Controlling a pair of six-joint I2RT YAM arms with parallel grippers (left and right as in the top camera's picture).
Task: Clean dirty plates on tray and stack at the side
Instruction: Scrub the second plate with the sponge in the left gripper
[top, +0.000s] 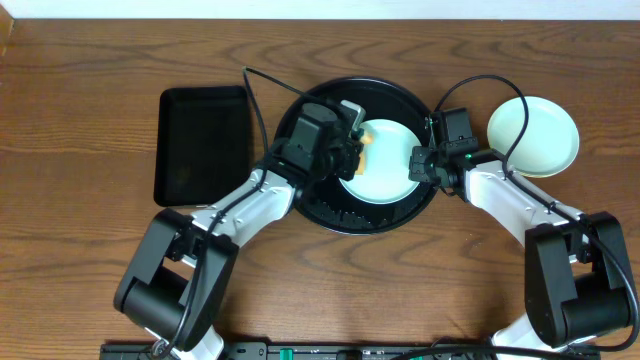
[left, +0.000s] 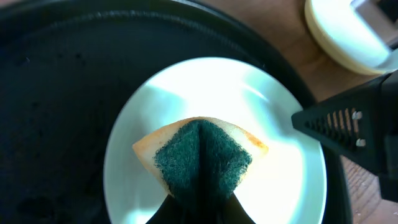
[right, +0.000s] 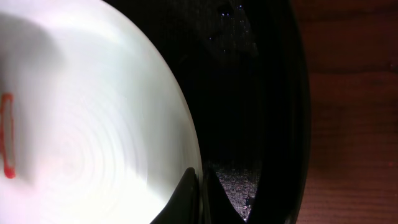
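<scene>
Plate: a pale mint plate (top: 385, 172) is laid in the round black tray (top: 385, 100), right of its centre.
Sponge: a folded yellow sponge (left: 202, 155) with a green scouring face is held over the plate; contact cannot be told.
Grip, left: the left tool (top: 350, 148) is closed on the sponge.
Grip, right: the right tool (top: 420, 165) is pinched shut on the plate's right rim.
Side: pale stacked plates (top: 533, 135) are set on the surface (top: 90, 150), right of the tray and apart from it.
Far left: a rectangular tray (top: 205, 140) is seen just beside the round one.
</scene>
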